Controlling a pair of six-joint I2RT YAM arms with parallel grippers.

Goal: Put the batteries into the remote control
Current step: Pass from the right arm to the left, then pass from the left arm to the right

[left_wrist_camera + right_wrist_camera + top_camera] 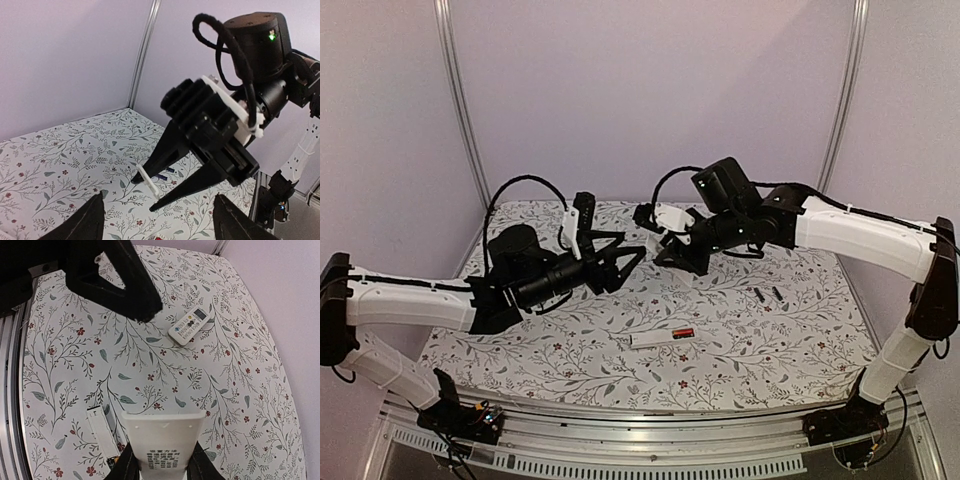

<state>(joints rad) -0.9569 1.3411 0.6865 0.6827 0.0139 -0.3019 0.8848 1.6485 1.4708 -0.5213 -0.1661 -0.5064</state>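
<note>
The left arm (410, 305) rises from the near left edge of the worktop (760, 340), folds at an elbow by the left side and runs its white forearm out roughly level toward the middle. The left hand (628, 266) points right, raised off the worktop, its fingers (87, 222) spread wide with nothing between them. The right arm (860, 232) climbs from the near right to a high elbow, then reaches left. Past its black wrist (255, 45) the right hand (144, 192) slants down toward the left hand, fingertips drawn close, pinching a thin white piece (162, 440) in the air. The two hands are near each other, not touching.
</note>
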